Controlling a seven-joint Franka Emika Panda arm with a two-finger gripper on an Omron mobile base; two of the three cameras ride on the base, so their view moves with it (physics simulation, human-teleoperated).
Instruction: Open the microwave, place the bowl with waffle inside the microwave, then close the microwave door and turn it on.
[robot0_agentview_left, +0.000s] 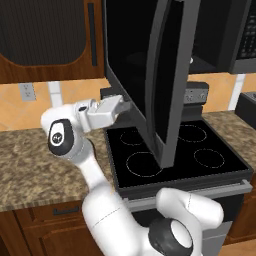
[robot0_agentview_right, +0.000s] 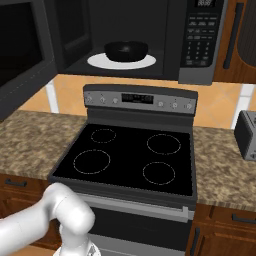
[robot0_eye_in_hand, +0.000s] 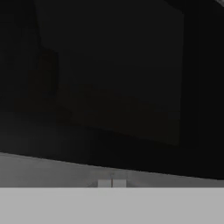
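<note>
Door: the microwave door (robot0_agentview_left: 162, 85) stands open, swung out over the stove (robot0_agentview_right: 127, 160). You see it edge-on in the left base view.
Bowl: the bowl (robot0_agentview_right: 126, 50) already sits on the white turntable (robot0_agentview_right: 100, 62) inside the microwave (robot0_agentview_right: 172, 40). You cannot make out the waffle inside it.
Tool: the tool (robot0_eye_in_hand: 111, 183) is against the outer face of the door. Its fingertips (robot0_eye_in_hand: 104, 183) show close together, almost touching, and nothing is visible between them.
Step in hand: likely pushing the door closed.
Risk 1: the tool slides along the smooth glass and the door stops short of latching.
Risk 2: a hard slam jolts the bowl on the turntable.
Risk 3: an unlatched door probably defeats the start press on the button panel (robot0_agentview_right: 199, 37).
</note>
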